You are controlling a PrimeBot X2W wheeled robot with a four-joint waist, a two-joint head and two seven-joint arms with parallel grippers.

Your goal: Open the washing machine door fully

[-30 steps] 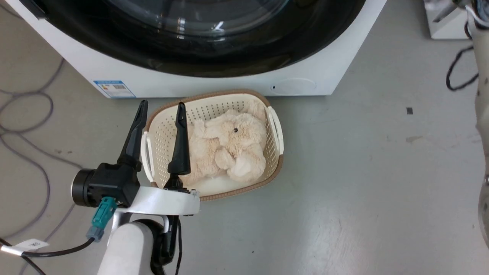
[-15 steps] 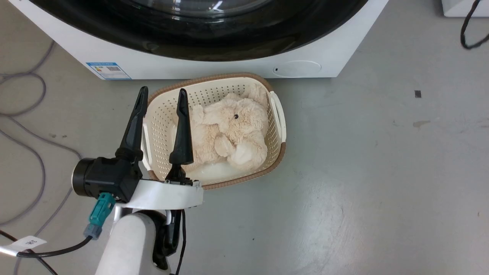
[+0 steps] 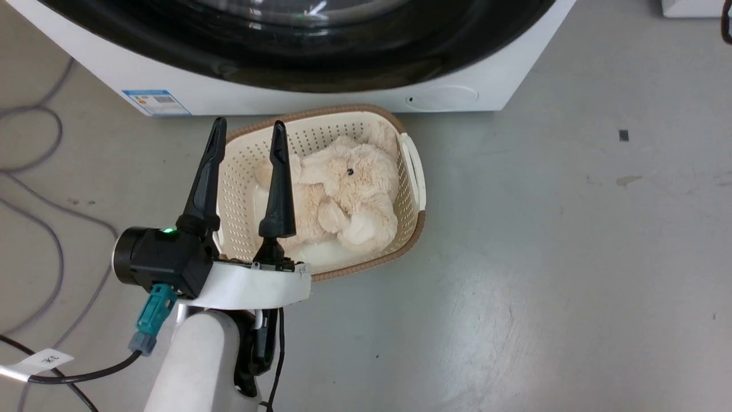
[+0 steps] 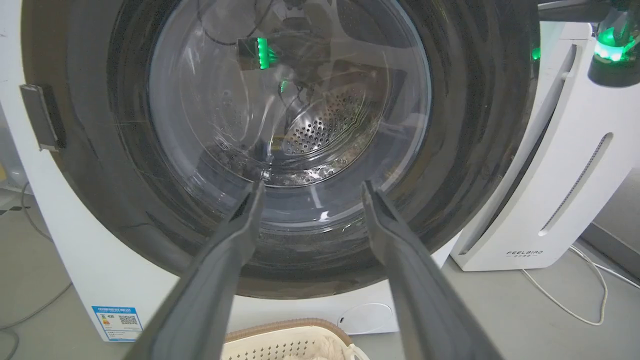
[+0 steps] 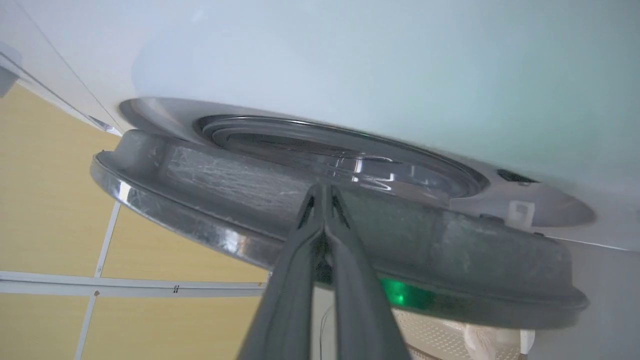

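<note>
The washing machine [image 3: 343,106] is a white box along the top of the head view. Its round washing machine door [image 3: 297,63] has a glossy black rim and a clear glass centre. My left gripper [image 3: 249,123] hangs open above the basket's left side, holding nothing. In the left wrist view the left gripper [image 4: 312,185] points at the door [image 4: 475,125] from some way off. The right wrist view shows the door [image 5: 425,240] edge-on, standing a little off the machine front [image 5: 350,60]. My right gripper [image 5: 322,187] is shut, its tips against the door's matte back.
A cream basket [image 3: 414,240] with a beige plush toy [image 3: 343,194] sits on the grey floor just before the machine. Grey cables [image 3: 34,229] loop at the left. A white FEELBIRD appliance [image 4: 560,200] stands right of the machine, with a white cord on the floor.
The head camera has shifted, so the machine and basket sit higher in the picture, and the pale forearm at the right edge has left it. Both grippers keep their state.
</note>
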